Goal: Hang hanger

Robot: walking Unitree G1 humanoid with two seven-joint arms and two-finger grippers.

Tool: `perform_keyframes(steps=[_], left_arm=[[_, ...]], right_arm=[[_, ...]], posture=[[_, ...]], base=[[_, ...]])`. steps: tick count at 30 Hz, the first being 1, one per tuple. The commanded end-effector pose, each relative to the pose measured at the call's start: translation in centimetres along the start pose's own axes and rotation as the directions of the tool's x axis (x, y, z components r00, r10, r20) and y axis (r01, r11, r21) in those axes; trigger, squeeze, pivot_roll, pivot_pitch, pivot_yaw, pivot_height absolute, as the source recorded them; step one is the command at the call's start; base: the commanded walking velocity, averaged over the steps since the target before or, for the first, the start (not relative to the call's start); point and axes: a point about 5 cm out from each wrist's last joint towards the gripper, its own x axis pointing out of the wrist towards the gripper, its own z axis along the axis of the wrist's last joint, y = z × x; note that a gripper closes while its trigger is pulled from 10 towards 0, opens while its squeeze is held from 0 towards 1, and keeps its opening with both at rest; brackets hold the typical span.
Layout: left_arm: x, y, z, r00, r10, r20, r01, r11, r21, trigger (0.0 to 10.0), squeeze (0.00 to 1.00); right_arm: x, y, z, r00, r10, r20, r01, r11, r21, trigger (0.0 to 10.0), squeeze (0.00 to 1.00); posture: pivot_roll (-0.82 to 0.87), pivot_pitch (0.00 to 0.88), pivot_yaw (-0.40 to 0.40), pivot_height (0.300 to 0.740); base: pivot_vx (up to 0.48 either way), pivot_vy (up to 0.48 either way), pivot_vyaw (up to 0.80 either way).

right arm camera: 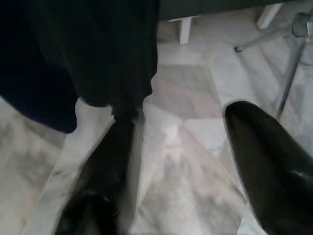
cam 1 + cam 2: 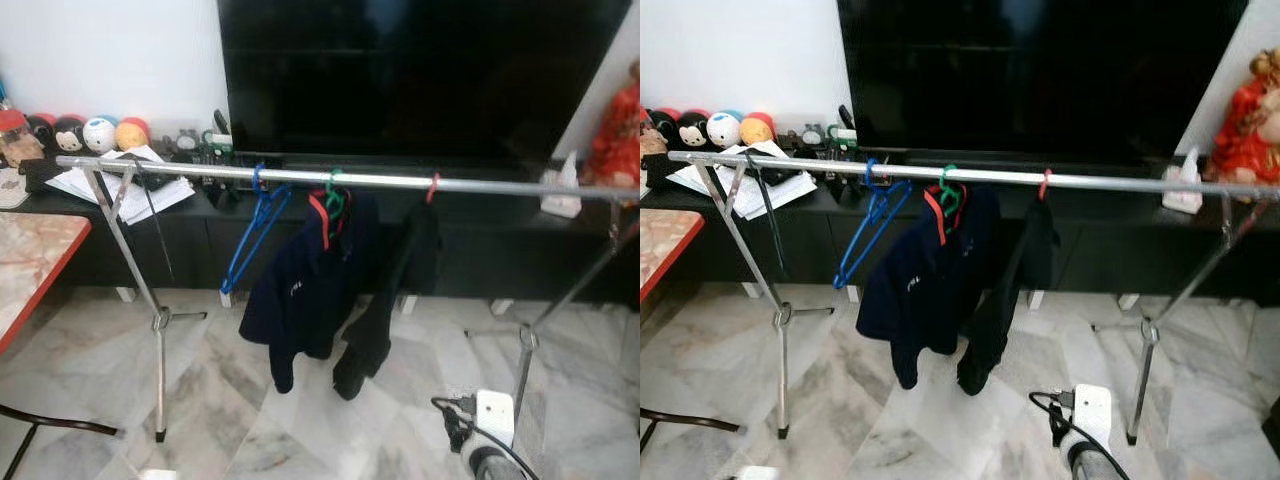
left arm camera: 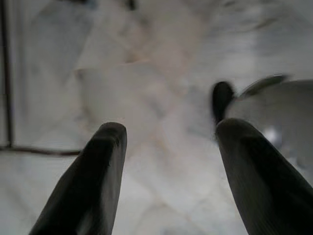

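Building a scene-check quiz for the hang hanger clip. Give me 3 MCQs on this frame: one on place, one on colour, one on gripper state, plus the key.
1. Where does the empty hanger hang on the rail?
A. To the robot's left of the dark jacket
B. Between the jacket and the black garment
C. At the rail's far right end

2. What colour is the empty hanger?
A. Red
B. Blue
C. White

3. How do the left gripper's fingers stand?
A. Shut on a hanger
B. Apart, holding nothing
C. Shut on the rail

Key: 1 A, the empty hanger hangs on the rail left of the dark jacket. 2 B, its frame is blue. 3 B, the left gripper shows floor between its fingers.
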Motion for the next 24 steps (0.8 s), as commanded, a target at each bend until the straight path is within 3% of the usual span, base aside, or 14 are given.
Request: perform_keyframes(steps=[1, 5, 14, 16, 18, 24], left_arm=[[0.0, -0.8, 0.1, 1.000, -0.022, 0.012, 0.022, 0.999, -0.023, 10.0, 0.00], [0.1, -3.1, 0.5, 0.999, -0.042, 0.030, 0.043, 0.999, -0.015, 10.0, 0.00], [0.3, -5.1, 1.9, 0.997, -0.059, 0.055, 0.059, 0.998, -0.010, 10.0, 0.00], [0.3, -4.8, 2.1, 0.997, -0.052, 0.059, 0.053, 0.999, -0.013, 10.0, 0.00], [0.4, -2.9, 2.1, 0.998, -0.029, 0.058, 0.030, 0.999, -0.019, 10.0, 0.00], [0.4, -1.4, 2.1, 0.998, -0.009, 0.057, 0.010, 1.000, -0.022, 10.0, 0.00]], right_arm=[[0.1, -0.2, 0.9, 0.997, -0.017, 0.073, 0.016, 1.000, 0.004, 10.0, 0.00], [0.0, -0.3, 1.4, 0.991, -0.036, 0.125, 0.037, 0.999, 0.001, 10.0, 0.00], [-0.1, -0.3, 2.0, 0.981, -0.028, 0.190, 0.028, 1.000, 0.004, 10.0, 0.00], [-0.1, -0.3, 2.2, 0.978, -0.030, 0.207, 0.028, 1.000, 0.010, 10.0, 0.00], [-0.1, -0.3, 2.4, 0.973, -0.033, 0.229, 0.031, 0.999, 0.016, 10.0, 0.00], [-0.1, -0.2, 2.8, 0.966, -0.029, 0.258, 0.025, 1.000, 0.018, 10.0, 0.00]], posture=[[-0.06, 0.000, -0.075, 0.740], [-0.06, 0.000, -0.074, 0.740], [-0.07, 0.000, -0.074, 0.740], [-0.06, 0.000, -0.076, 0.740], [-0.07, 0.000, -0.075, 0.740], [-0.06, 0.000, -0.072, 0.740]], base=[[0.000, 0.000, 0.00], [0.000, 0.000, 0.00], [0.000, 0.000, 0.00], [0.000, 0.000, 0.00], [0.000, 0.000, 0.00], [0.000, 0.000, 0.00]])
